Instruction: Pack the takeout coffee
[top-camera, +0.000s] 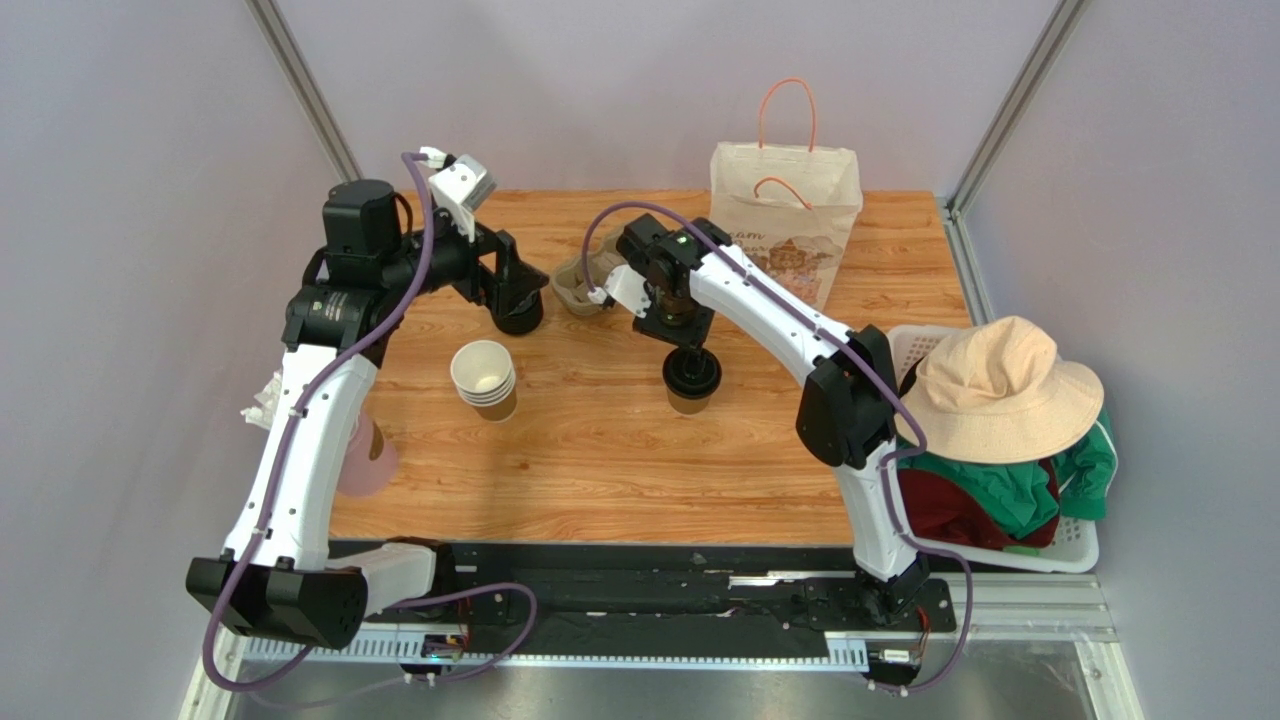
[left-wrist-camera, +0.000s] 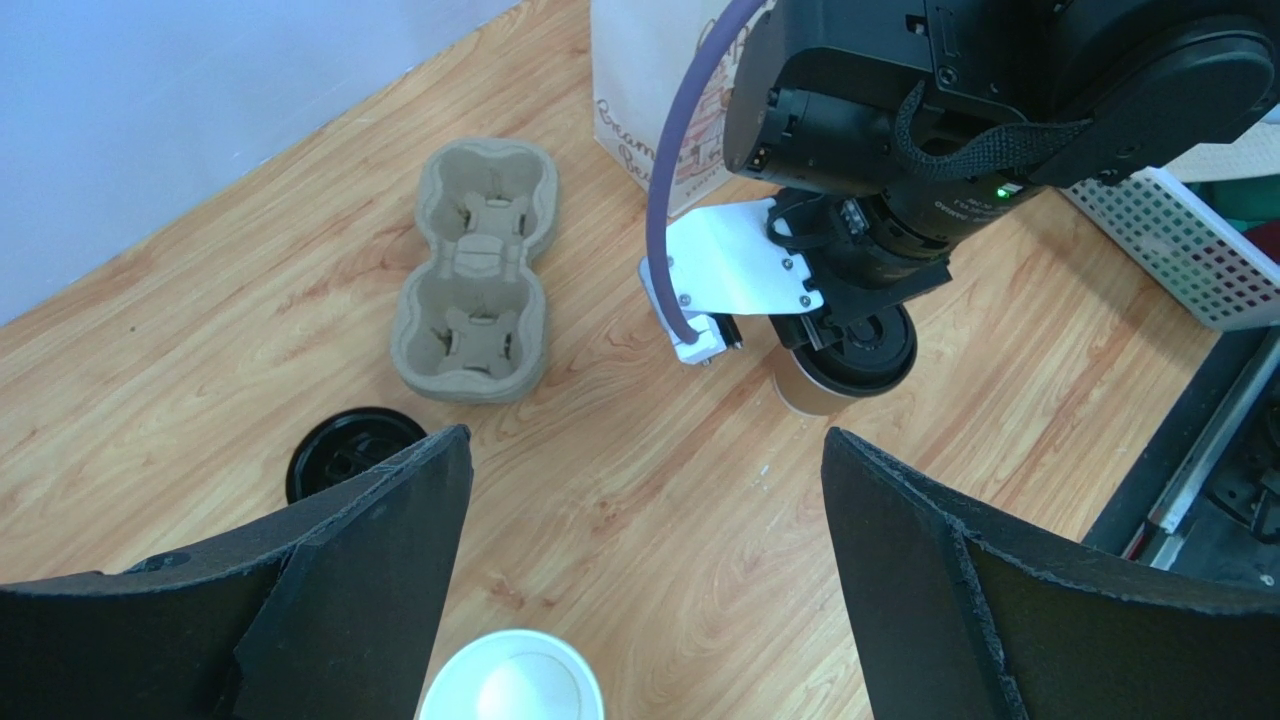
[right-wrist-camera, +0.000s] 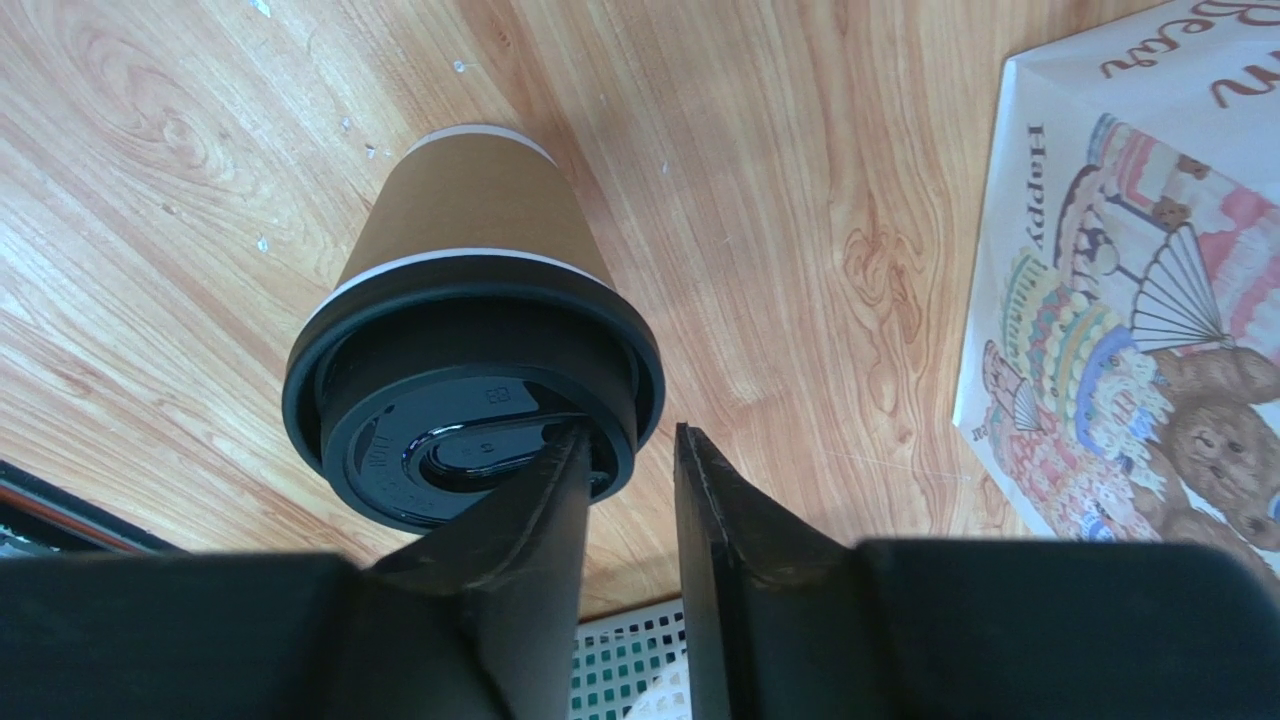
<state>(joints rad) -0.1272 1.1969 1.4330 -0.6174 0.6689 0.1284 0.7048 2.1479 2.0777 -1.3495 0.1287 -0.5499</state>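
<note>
The left gripper (left-wrist-camera: 643, 443) is hanging over the table (left-wrist-camera: 196, 300) with its black fingers (left-wrist-camera: 361, 585) spread wide. Between them, at the bottom edge, the white inside of a cup (left-wrist-camera: 511, 687) is showing. A black lid (left-wrist-camera: 349, 447) is lying just beside the finger on the view's left, near a pulp carrier (left-wrist-camera: 473, 270) that is lying flat. The right arm (left-wrist-camera: 962, 105) is hovering over the coffee (left-wrist-camera: 864, 360), hiding part of it. A bag (left-wrist-camera: 624, 90) is standing behind, and a basket (left-wrist-camera: 1187, 248) is sitting at the right.
</note>
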